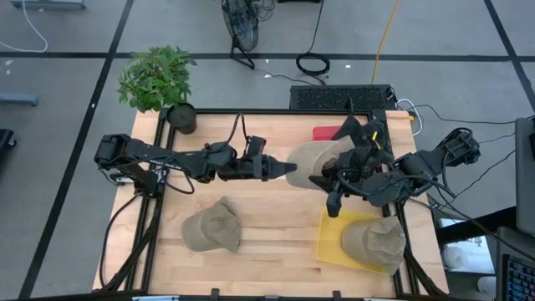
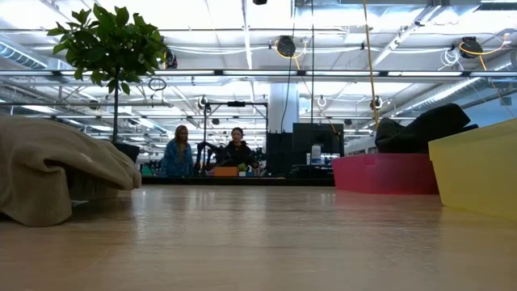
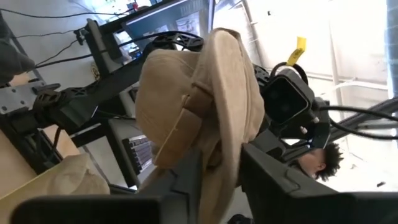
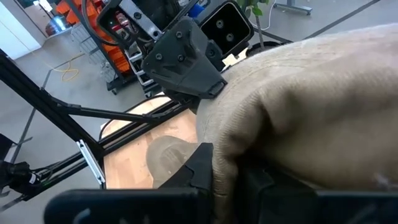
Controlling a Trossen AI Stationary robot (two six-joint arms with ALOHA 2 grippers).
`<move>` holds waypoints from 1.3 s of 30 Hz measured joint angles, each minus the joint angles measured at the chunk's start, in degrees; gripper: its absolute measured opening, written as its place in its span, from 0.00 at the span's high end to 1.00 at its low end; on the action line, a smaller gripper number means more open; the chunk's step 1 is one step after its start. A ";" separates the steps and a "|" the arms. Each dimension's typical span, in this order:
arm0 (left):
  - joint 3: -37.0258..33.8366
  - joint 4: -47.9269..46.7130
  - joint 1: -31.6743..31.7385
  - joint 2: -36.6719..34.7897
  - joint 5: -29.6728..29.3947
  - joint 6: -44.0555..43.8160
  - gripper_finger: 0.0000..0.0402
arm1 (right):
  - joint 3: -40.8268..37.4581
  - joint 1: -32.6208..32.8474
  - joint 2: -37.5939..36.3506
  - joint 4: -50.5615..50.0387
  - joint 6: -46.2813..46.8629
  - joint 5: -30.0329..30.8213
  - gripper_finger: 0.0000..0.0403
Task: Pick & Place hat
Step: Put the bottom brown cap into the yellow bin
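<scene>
Right tool: the right tool (image 1: 333, 186) is pinched on the raised hat (image 1: 313, 159), cloth bunched between its fingers in the right wrist view.
Left tool: the left tool (image 1: 288, 170) meets the same hat from the other side; in the left wrist view the cloth (image 3: 205, 99) hangs between its fingers (image 3: 186, 180), which look eased apart rather than pinching, so I'd judge it is letting go, though I cannot tell for sure.
Hat in hand: up in the air between both tools, above the middle of the bench (image 1: 276, 242), not yet set down.
Hats already placed: a black hat lies in the red tray, and a tan one on the yellow tray (image 1: 330, 242), just beside and below the right tool.
Hat waiting: another hat (image 1: 212, 227) lies on the bare bench, well apart from the tray, nearer the left arm's side.
Progress: roughly half done, by my reckoning; two delivered, one mid-handover, one untouched.
Left to do: carry the raised hat to the tray, then fetch the last.
</scene>
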 joint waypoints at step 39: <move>-0.13 -39.19 9.14 -27.58 -8.18 20.70 0.71 | 0.09 19.46 9.86 -5.27 39.48 8.00 0.97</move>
